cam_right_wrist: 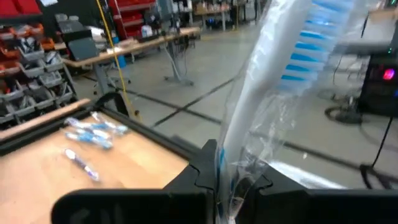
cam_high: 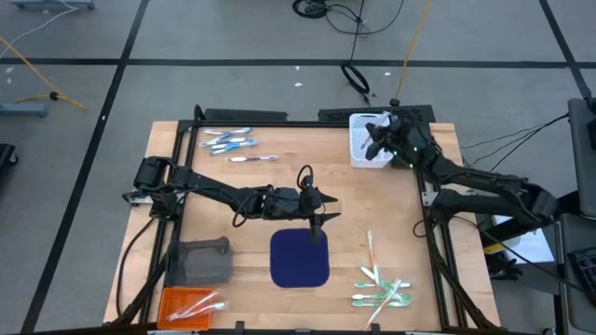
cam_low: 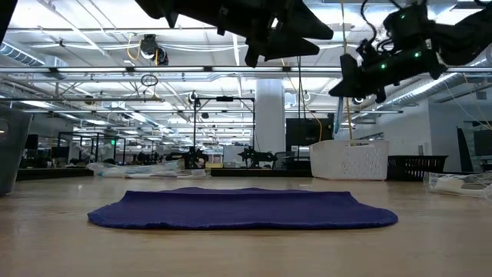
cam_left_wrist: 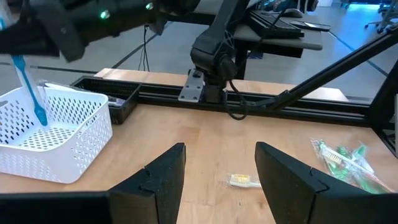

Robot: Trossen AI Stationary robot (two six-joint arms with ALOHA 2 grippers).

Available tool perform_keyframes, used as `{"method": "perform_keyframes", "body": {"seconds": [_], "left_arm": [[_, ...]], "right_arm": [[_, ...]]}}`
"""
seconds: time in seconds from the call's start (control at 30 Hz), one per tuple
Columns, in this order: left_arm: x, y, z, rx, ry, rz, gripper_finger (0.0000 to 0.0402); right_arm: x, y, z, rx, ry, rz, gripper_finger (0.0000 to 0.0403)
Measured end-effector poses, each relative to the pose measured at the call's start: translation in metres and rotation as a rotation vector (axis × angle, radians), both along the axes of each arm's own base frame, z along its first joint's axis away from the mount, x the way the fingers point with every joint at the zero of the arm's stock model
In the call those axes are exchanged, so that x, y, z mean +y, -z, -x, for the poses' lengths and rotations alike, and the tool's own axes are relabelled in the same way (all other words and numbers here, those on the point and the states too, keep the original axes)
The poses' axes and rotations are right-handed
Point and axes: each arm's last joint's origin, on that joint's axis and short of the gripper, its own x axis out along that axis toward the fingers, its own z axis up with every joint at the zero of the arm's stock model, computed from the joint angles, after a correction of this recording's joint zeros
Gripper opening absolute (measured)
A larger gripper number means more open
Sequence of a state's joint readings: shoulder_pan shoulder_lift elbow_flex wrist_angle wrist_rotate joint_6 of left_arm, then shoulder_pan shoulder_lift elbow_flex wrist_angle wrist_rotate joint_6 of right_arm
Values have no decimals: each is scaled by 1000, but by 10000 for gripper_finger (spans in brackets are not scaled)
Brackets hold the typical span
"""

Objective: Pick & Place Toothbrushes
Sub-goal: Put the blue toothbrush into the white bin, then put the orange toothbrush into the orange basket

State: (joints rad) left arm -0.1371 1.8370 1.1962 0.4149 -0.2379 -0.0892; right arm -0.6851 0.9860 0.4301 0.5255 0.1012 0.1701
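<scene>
My right gripper (cam_high: 375,140) is shut on a blue-and-white toothbrush (cam_right_wrist: 292,56) in a clear wrapper, above the white basket (cam_high: 365,154) at the far right. My left gripper (cam_high: 321,216) hovers open and holds nothing above the far edge of the navy mat (cam_high: 300,258). Blue toothbrushes (cam_high: 228,141) lie flat at the far left. Green and white toothbrushes (cam_high: 382,290) lie at the near right, and one pale toothbrush (cam_left_wrist: 244,181) lies alone on the wood. My right gripper pinches the wrapped toothbrush's handle (cam_right_wrist: 225,163) between its two fingers. The bristle head (cam_right_wrist: 308,43) sticks out well beyond the fingertips. In the left wrist view the toothbrush (cam_left_wrist: 31,93) slants down over the basket's opening, lifted clear of the table.
A grey bin (cam_high: 205,261) and an orange tray (cam_high: 186,302) with wrapped toothbrushes sit at the near left. A black frame rail (cam_left_wrist: 261,102) runs along the table's edges. Bare wood lies between the mat and the basket.
</scene>
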Motion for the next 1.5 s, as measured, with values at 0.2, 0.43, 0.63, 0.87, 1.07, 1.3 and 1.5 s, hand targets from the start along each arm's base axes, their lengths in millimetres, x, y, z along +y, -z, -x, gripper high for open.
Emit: {"method": "perform_keyframes", "body": {"seconds": [0.2,0.43,0.63,0.87,1.07,1.3,1.5], "left_arm": [[0,0,0,0,0,2,196],[0,0,0,2,-1,3,196],[0,1,0,12,-1,2,195],[0,2,0,20,-1,4,195],[0,2,0,22,-1,3,196],[0,2,0,22,-1,3,196],[0,2,0,21,-4,15,196]], "right_arm": [[-16,18,-2,39,40,-78,9],[-28,30,-6,25,21,-106,9],[-33,39,-7,51,28,-138,10],[-34,42,-8,61,31,-135,22],[-34,42,-8,72,28,-123,65],[-35,42,-7,81,72,-113,132],[-38,40,-5,96,138,-76,175]]}}
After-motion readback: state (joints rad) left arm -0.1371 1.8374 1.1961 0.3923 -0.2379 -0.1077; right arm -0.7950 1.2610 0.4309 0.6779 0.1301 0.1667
